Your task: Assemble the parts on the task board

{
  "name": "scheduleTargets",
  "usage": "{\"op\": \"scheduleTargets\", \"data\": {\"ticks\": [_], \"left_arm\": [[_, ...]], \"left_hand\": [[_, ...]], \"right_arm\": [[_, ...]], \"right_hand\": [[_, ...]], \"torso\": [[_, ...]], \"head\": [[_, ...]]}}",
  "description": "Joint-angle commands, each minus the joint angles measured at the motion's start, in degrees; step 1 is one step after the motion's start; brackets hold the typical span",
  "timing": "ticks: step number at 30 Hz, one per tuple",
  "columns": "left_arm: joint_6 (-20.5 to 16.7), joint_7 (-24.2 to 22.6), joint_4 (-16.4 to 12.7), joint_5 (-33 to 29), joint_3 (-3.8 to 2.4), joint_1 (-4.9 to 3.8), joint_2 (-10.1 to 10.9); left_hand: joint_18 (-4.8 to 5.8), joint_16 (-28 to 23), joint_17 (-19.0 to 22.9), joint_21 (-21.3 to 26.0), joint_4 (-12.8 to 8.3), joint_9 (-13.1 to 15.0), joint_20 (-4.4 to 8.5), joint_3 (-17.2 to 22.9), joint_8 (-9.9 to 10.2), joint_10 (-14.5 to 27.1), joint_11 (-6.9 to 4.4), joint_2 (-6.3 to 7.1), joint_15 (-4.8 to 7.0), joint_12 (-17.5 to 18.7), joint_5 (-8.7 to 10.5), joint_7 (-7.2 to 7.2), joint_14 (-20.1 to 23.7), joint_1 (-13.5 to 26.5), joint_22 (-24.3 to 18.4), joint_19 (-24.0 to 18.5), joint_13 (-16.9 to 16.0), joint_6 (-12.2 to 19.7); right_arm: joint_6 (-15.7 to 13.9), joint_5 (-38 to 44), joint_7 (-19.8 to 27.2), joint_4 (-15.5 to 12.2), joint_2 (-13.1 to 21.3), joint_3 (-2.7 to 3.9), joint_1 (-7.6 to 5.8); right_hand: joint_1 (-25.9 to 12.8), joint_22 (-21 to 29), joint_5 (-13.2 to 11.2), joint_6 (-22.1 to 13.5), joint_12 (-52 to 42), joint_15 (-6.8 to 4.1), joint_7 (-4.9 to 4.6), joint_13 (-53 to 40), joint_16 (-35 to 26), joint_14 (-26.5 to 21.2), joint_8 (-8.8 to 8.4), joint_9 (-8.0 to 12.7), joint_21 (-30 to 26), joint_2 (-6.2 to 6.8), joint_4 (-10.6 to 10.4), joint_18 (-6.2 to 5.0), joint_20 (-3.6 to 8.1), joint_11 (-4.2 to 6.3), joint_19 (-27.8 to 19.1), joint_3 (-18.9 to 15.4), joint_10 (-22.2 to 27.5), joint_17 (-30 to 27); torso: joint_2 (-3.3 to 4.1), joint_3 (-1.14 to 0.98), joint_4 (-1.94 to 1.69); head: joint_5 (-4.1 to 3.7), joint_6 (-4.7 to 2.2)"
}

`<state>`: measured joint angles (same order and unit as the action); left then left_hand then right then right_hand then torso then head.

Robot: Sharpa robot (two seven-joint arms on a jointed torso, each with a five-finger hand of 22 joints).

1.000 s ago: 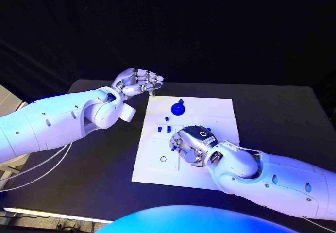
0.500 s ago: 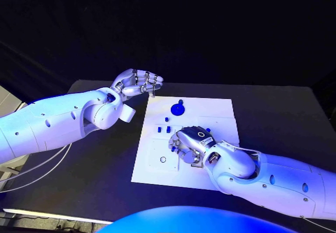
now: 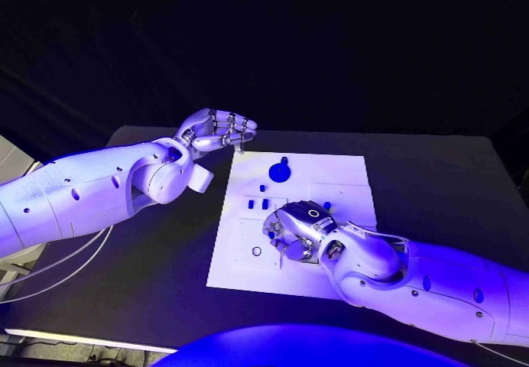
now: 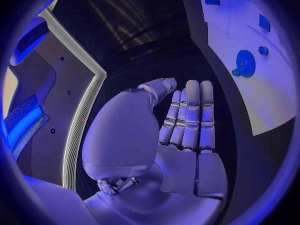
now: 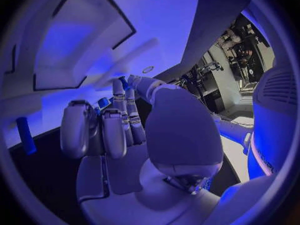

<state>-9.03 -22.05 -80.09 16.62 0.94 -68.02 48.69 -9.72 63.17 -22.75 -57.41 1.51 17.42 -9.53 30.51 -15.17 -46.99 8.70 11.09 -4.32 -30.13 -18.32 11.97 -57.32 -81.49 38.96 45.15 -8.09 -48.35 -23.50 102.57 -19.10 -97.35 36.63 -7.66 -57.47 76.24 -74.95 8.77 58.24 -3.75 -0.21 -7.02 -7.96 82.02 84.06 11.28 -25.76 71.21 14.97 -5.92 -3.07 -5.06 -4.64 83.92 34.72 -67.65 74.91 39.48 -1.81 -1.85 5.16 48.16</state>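
Several small blue parts [image 3: 256,203] look light, stiff, slippery; pinch their sides. Right robot hand [image 3: 296,232] curls over task board [image 3: 342,172], contents untellable; left robot hand [image 3: 221,128] curled, empty.

you're looking at a black counter [image 3: 441,176] that runs back to a straight far edge, and behind it a dark backdrop with faint vertical folds, probably a curtain [image 3: 331,61]. to one side, past the counter's corner, you see a pale strip of floor or wall [image 3: 14,157]. in the right wrist view a lit room [image 5: 234,50] with dark stands and equipment sits at the rim, too small to identify.
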Motion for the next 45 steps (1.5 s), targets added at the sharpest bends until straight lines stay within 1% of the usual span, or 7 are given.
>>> {"op": "scheduleTargets", "data": {"ticks": [1,14,24,31,36,39,45], "left_arm": [[0.73,-0.17,-0.13,-0.34,-0.05,0.01,-0.06],[0.86,-0.06,0.04,-0.34,-0.04,0.01,0.05],[0.9,-0.07,0.11,-0.34,-0.02,0.02,0.22],[1.03,-0.13,-0.11,-0.35,-0.01,0.02,0.47],[1.11,-0.16,-0.3,-0.35,0.0,0.02,0.55],[1.16,-0.17,-0.4,-0.35,0.0,0.02,0.59],[1.19,-0.16,-0.45,-0.35,0.01,0.02,0.66]], "left_hand": [[-0.79,-0.3,0.07,0.19,0.01,-0.06,-0.03,-0.26,-0.39,0.25,0.06,-0.36,0.12,-0.13,-0.16,0.26,0.42,0.17,-0.06,-0.23,0.06,0.1],[-0.8,-0.3,0.08,0.21,-0.01,-0.06,-0.04,-0.26,-0.4,0.3,0.07,-0.36,0.12,-0.14,-0.16,0.26,0.44,0.16,-0.07,-0.24,0.06,0.12],[-0.8,-0.3,0.08,0.21,-0.01,-0.06,-0.04,-0.26,-0.4,0.3,0.07,-0.36,0.12,-0.14,-0.16,0.26,0.44,0.16,-0.07,-0.24,0.06,0.12],[-0.8,-0.33,0.1,0.26,-0.07,-0.07,-0.07,-0.3,-0.44,0.51,0.1,-0.39,0.09,-0.19,-0.15,0.27,0.53,0.13,-0.11,-0.28,0.07,0.22],[-0.8,-0.33,0.1,0.26,-0.07,-0.07,-0.07,-0.3,-0.44,0.51,0.1,-0.39,0.09,-0.19,-0.15,0.27,0.53,0.13,-0.11,-0.28,0.07,0.22],[-0.8,-0.33,0.1,0.26,-0.07,-0.07,-0.07,-0.3,-0.44,0.51,0.1,-0.39,0.09,-0.19,-0.15,0.27,0.53,0.13,-0.11,-0.28,0.07,0.22],[-0.8,-0.33,0.11,0.29,-0.08,-0.08,-0.09,-0.37,-0.48,0.58,0.11,-0.38,0.07,-0.26,-0.14,0.28,0.57,0.16,-0.13,-0.31,0.07,0.28]], "right_arm": [[0.51,0.02,-0.02,0.06,0.21,-0.23,0.25],[-4.73,0.01,-0.11,-3.35,3.12,-0.11,0.21],[-5.95,-1.62,-0.66,-7.52,8.22,1.06,-1.63],[0.8,-5.12,-0.71,-7.77,12.81,1.81,-5.81],[5.1,-6.22,-0.6,-6.48,14.69,1.94,-8.03],[7.14,-6.48,-0.57,-5.74,15.4,1.97,-8.67],[11.09,-6.52,-0.76,-4.54,15.91,1.98,-9.14]], "right_hand": [[0.35,-7.97,-0.46,-0.78,-0.01,0.63,0.15,0.74,-0.86,2.29,-0.65,0.25,-2.42,0.77,-0.1,-0.72,-0.69,-0.48,-0.17,-0.95,2.52,-0.09],[2.09,-6.27,-0.35,-2.01,-1.47,1.43,0.84,1.46,-2.49,0.69,-2.26,0.94,-7.44,0.67,-0.33,-1.55,-1.63,-1.37,-1.71,-4.87,7.05,-3.29],[2.55,-6.64,-0.02,-1.62,-2.64,1.32,0.87,1.31,-2.03,0.9,-2.34,1.02,-6.32,0.48,-0.56,-1.38,-1.62,-1.22,-1.26,-5.49,6.71,-2.76],[2.76,-7.3,-0.03,-1.64,-3.62,1.13,0.8,1.25,-1.14,1.52,-2.66,1.2,-4.36,0.66,-0.9,-1.05,-1.48,-1.03,-0.47,-5.94,6.58,-1.57],[7.41,-5.09,-0.41,-3.02,-5.98,2.04,2.13,2.33,-2.73,-0.55,-4.91,2.61,-11.25,-1.44,-6.09,-2.05,-2.31,-1.99,-2.65,-21.32,12.39,-5.64],[10.46,-4.77,-0.57,-3.17,-7.53,2.2,2.35,2.73,-2.61,-0.86,-5.54,3.06,-12.37,-1.39,-9.66,-2.18,-2.5,-2.21,-2.84,-25.31,13.94,-6.22],[11.77,-4.43,-0.78,-3.16,-8.27,2.32,2.57,2.97,-2.84,-1.21,-5.76,3.21,-13.51,-1.3,-10.75,-2.36,-2.52,-2.28,-3.13,-26.42,14.65,-7.03]], "torso": [[-0.04,-0.03,0.01],[-0.04,-0.02,0.01],[-0.04,0.06,0.02],[-0.01,0.1,0.02],[-0.01,0.08,-0.02],[0.02,-0.01,-0.11],[0.03,-0.02,-0.01]], "head": [[-0.05,-0.04],[-0.48,-0.41],[-1.34,-0.81],[-1.98,-1.19],[-2.24,-1.34],[-2.3,-1.39],[-2.38,-1.26]]}}
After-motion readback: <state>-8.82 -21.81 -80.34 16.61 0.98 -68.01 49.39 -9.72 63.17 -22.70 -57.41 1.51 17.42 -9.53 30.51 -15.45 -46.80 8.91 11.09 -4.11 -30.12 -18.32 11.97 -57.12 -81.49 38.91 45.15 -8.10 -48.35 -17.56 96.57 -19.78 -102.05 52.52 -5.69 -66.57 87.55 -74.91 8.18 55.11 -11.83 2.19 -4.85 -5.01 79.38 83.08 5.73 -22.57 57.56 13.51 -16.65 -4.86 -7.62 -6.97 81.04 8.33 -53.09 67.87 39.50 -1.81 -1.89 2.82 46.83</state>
